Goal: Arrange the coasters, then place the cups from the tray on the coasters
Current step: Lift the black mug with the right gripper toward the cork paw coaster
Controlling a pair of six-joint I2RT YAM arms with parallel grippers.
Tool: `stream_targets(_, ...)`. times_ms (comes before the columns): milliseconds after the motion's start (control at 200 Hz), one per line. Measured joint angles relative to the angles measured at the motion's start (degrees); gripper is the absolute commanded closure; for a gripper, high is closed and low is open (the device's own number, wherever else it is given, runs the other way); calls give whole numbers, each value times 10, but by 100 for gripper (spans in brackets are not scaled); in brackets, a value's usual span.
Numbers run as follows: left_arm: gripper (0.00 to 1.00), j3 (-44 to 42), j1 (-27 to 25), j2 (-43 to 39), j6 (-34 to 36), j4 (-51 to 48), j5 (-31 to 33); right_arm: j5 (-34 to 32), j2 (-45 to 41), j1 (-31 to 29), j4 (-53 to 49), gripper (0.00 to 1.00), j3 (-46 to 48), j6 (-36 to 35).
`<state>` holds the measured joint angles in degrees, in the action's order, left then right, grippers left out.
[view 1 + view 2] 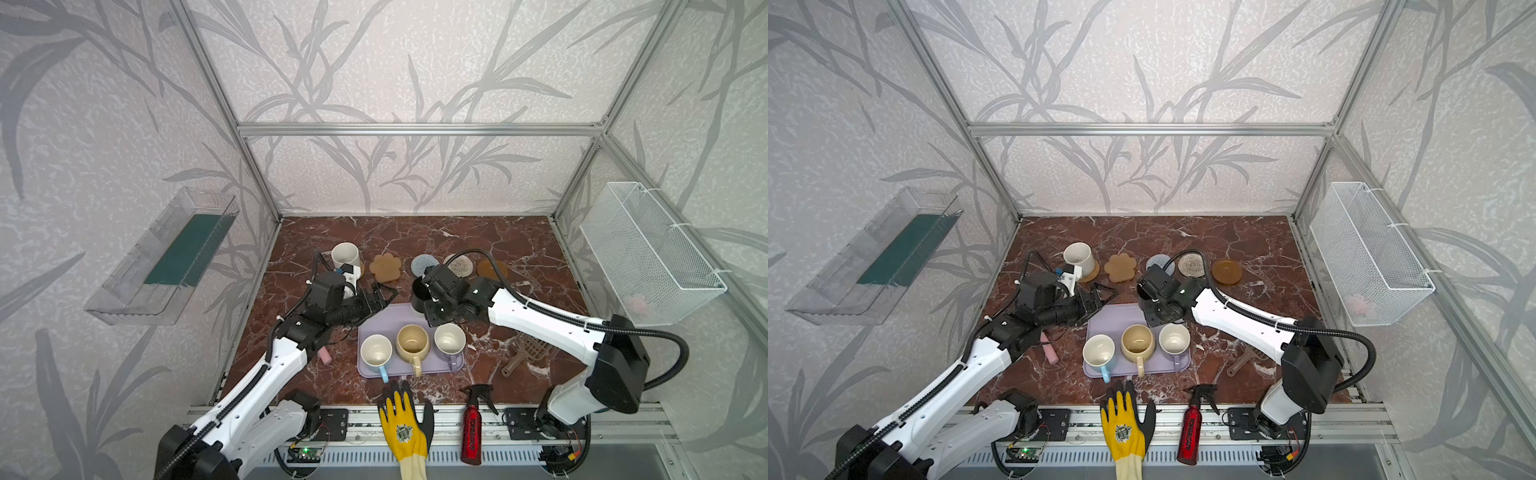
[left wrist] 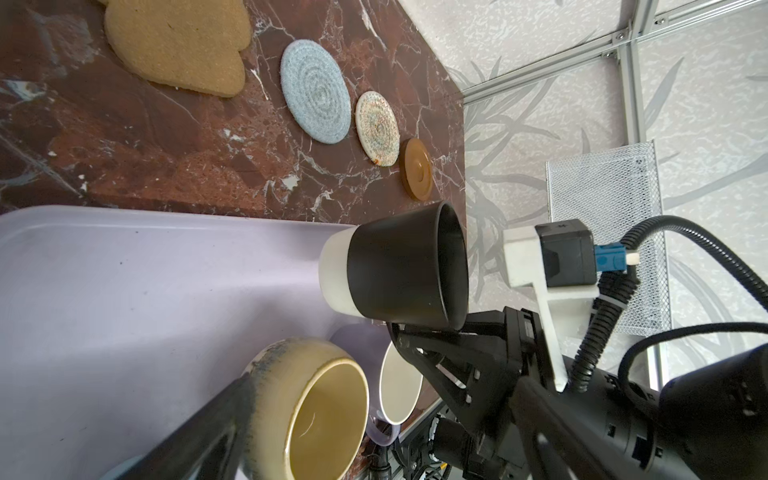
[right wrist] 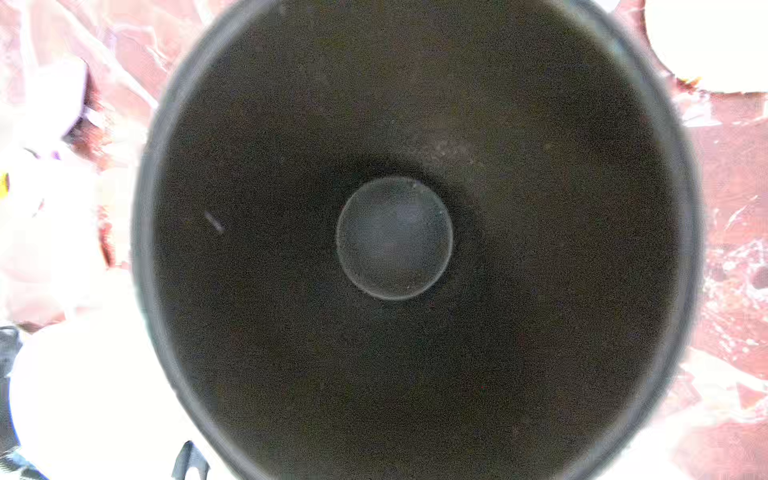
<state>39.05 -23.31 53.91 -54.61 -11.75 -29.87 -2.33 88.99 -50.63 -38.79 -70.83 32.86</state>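
My right gripper (image 1: 430, 300) is shut on the black cup (image 1: 419, 296), which hangs just above the far right corner of the lavender tray (image 1: 374, 324); its dark inside (image 3: 395, 237) fills the right wrist view. My left gripper (image 1: 380, 297) stands open and empty over the tray's far left corner. On the tray stand the light blue cup (image 1: 376, 351), the beige-yellow cup (image 1: 411, 340) and the lavender cup (image 1: 449, 338). Behind, the white speckled cup (image 1: 345, 255) sits on the orange coaster (image 1: 1093, 272). The paw coaster (image 1: 386, 268), grey-blue coaster (image 2: 315, 91), cream coaster (image 2: 377, 129) and amber coaster (image 2: 415, 168) lie bare.
A pink cylinder (image 1: 324, 356) lies left of the tray and a brown scoop (image 1: 523, 353) right of it. A yellow glove (image 1: 405, 424) and a red spray bottle (image 1: 471, 428) lie at the front edge. A wire basket (image 1: 648, 253) and a clear bin (image 1: 162, 257) hang on the side walls.
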Motion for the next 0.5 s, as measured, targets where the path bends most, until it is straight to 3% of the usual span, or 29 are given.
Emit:
stream_targets(275,1,5,0,-13,-22,7,-6,8,-3,-3,-33,100,-44,63)
stream_targets(500,1,41,12,-12,-50,-2,-24,-24,19,-18,-41,100,-117,105)
